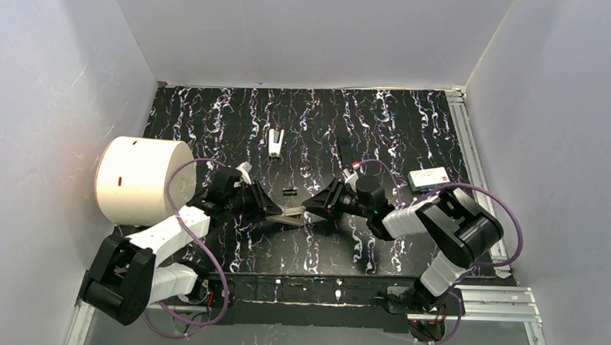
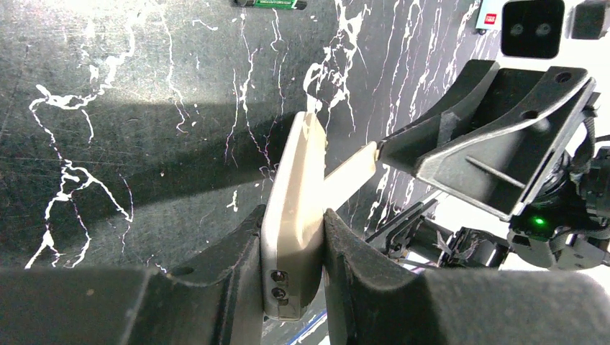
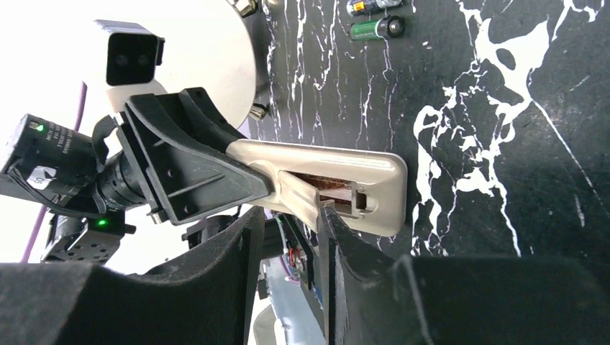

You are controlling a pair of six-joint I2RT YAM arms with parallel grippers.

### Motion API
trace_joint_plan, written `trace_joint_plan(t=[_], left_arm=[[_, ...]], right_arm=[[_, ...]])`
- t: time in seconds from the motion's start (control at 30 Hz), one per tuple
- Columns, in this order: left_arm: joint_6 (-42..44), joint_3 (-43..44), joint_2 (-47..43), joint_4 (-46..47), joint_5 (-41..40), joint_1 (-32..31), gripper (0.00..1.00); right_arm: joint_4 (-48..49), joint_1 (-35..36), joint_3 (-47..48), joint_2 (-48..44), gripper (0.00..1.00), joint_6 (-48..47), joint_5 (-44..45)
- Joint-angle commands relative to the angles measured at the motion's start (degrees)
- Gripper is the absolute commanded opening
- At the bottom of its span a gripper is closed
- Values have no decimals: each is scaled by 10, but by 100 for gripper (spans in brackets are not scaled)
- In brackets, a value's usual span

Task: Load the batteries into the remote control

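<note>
My left gripper (image 1: 276, 210) is shut on a beige remote control (image 1: 289, 216) and holds it on edge just above the black mat; the left wrist view shows the remote (image 2: 291, 208) clamped between the pads. Its battery cover (image 3: 296, 195) is levered up, so the compartment (image 3: 338, 192) is exposed. My right gripper (image 1: 311, 204) is open at the remote's far end, and one fingertip (image 3: 329, 215) touches the lifted cover. A green battery (image 3: 374, 29) and a second cell (image 3: 368, 6) lie on the mat behind the remote; one shows in the top view (image 1: 289, 192).
A large white cylinder (image 1: 135, 179) stands at the left, close to my left arm. A small white device (image 1: 276, 140) and a thin black strip (image 1: 339, 149) lie farther back. A white box (image 1: 429, 178) sits at the right near a metal rail (image 1: 474, 156).
</note>
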Motion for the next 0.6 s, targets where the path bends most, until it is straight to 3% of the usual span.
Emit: trace_joint_plan(t=[0.0,0.13,0.4,0.57], left_arm=[[39,0,17,-92,-39,-11,0],[45,11,34,-100,-28,-11,0],[65,37,41,-134,-33,-11,0],[83,61,38,-164,-39,-11,0]], right_arm=[[-38,-13,17,-29,42,-1,-13],[-107,-34,10,-53,42,-16,15],[-351,-99,44,-132,43,-135,110],[-476,-122,88,-108,43,-222,146]])
